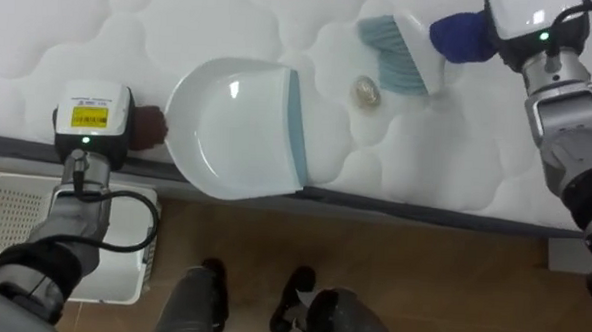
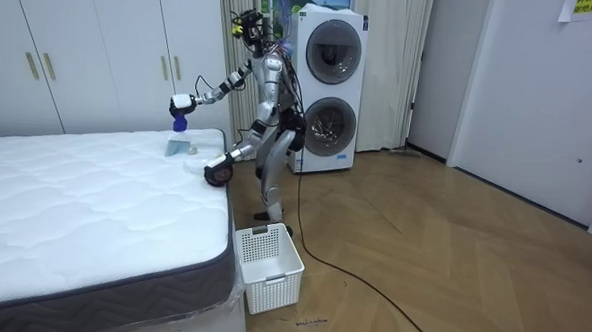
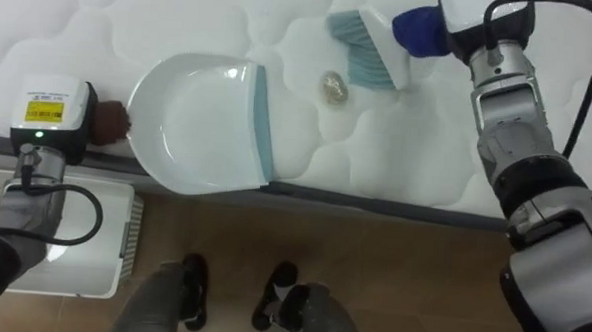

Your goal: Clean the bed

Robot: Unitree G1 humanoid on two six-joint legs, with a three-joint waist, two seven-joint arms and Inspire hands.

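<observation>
A white dustpan (image 1: pixel 243 129) with a pale blue lip lies on the white mattress (image 1: pixel 72 26) at its near edge, mouth facing right. My left hand (image 1: pixel 150 126) is curled on its handle at the pan's left end. A small crumpled scrap (image 1: pixel 366 90) lies on the mattress just right of the lip. Beyond it, a white brush (image 1: pixel 401 55) with pale blue bristles touches the mattress, held by its blue grip in my right hand (image 1: pixel 460 35). In the room view I stand at the bed's corner, leaning over it.
A white slatted basket (image 1: pixel 14 209) stands on the wooden floor by the bed's edge, below my left arm. In the room view, stacked washing machines (image 2: pixel 324 87) stand behind me and white wardrobes (image 2: pixel 81 57) line the wall past the bed.
</observation>
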